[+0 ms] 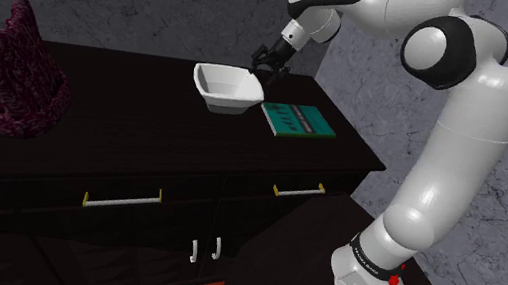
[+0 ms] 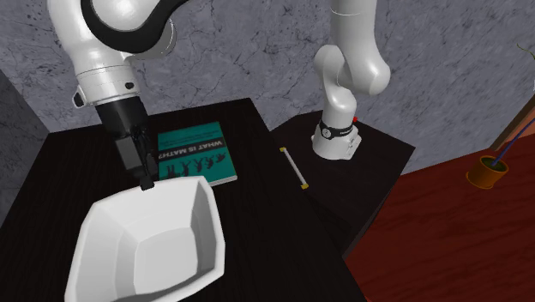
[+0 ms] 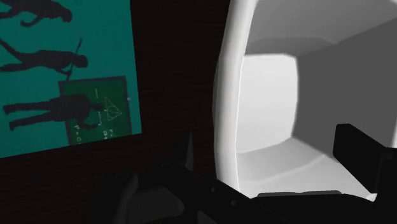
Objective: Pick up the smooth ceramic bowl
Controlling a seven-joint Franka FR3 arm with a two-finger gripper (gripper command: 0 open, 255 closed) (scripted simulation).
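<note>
A white angular bowl (image 1: 227, 88) stands on the dark dresser top (image 1: 125, 109), beside a teal book (image 1: 297, 120). My black gripper (image 1: 267, 68) hangs at the bowl's rim on the book side. In the second exterior view the gripper (image 2: 146, 176) reaches down to the far edge of the bowl (image 2: 150, 249), between it and the book (image 2: 193, 154). In the wrist view the gripper (image 3: 273, 153) is open and straddles the bowl's wall (image 3: 226, 108): one finger (image 3: 359, 149) stands inside the bowl, the other outside over the dark top, near the book (image 3: 63, 70). The fingers do not clasp the wall.
A dark maroon fuzzy object (image 1: 19, 70) sits at the shoulder view's left end of the dresser. Drawers with pale handles (image 1: 122, 198) face the front. My stand (image 1: 375, 284) is beside the dresser's end. A potted plant (image 2: 487, 172) stands on the red floor.
</note>
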